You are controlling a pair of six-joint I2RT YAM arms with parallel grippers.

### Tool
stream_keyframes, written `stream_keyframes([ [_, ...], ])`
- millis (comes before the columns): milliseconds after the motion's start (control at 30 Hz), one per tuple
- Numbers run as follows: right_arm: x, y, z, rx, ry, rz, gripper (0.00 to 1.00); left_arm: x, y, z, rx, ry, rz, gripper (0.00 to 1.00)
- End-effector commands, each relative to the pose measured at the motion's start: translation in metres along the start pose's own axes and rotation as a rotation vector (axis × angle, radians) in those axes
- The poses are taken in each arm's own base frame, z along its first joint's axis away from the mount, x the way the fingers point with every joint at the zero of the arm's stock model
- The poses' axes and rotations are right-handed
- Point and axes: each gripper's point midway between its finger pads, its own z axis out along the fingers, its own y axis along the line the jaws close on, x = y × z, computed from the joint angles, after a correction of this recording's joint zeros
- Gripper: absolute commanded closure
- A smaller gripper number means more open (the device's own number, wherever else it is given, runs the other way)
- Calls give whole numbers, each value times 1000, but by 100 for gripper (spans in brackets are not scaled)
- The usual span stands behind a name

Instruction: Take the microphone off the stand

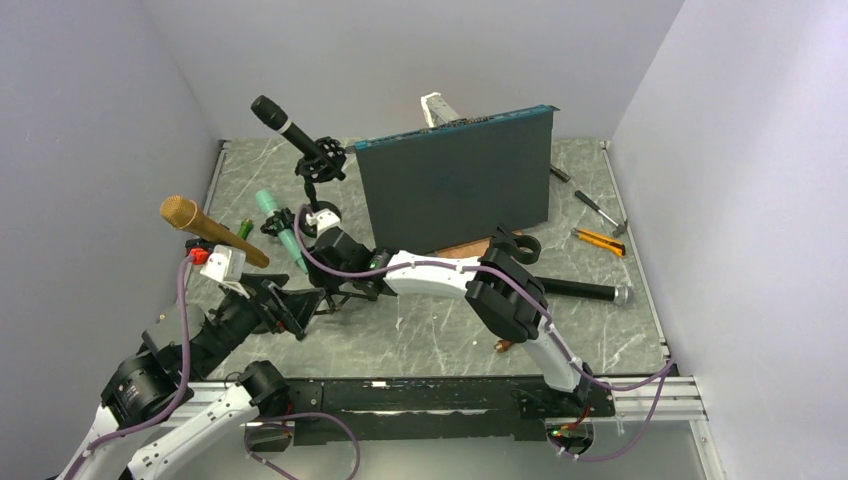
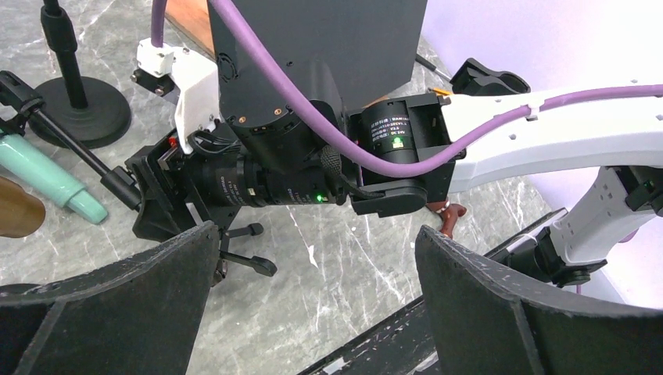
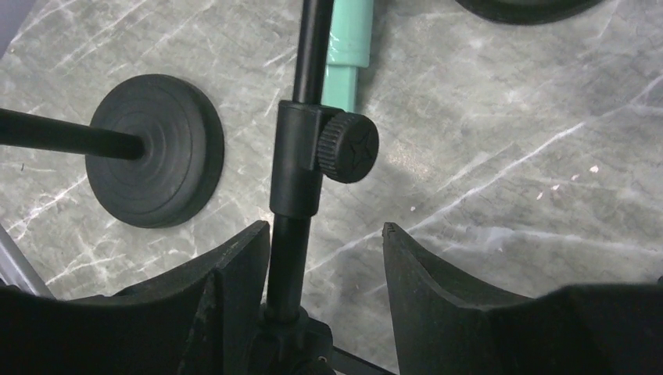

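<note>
Microphone (image 1: 212, 232), the gold one, is sitting tilted, seemingly at the top of the stand. It is lying off to the left of the left gripper (image 2: 317, 234), whose fingers are gaping wide and holding nothing. Its grille head is pointing up and away from those fingers, and its long axis is slanting down toward the right gripper (image 3: 324, 234). That gripper's fingers are standing half apart around the stand pole (image 3: 297, 180), one pad touching it, a gap showing at the other. The left arm is looking the nearer one for the pull.

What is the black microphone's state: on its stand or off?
On: the black microphone sits tilted in the clip atop its stand.
</note>
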Motion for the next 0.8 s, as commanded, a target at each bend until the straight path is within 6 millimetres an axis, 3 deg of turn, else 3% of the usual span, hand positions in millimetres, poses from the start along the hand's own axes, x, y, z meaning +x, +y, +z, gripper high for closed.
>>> stream_keyframes([
  [0,-27,24,2,-87,-102,-45,45,-7,-3,-1,6,-14,7,1],
  [100,-26,26,4,-113,-119,-63,61,-7,-3,-1,4,-10,6,1],
  [367,-17,42,3,-234,-124,-104,77,-7,-4,-2,10,-11,-3,1],
  [533,-9,41,12,-230,-94,-106,62,-8,-6,-2,20,-6,-5,0],
  [667,-7,40,18,-240,-89,-102,62,-8,-6,-3,17,-8,-7,1],
  [767,-2,37,25,-237,-65,-115,71,-8,-6,-3,18,-10,-9,1],
])
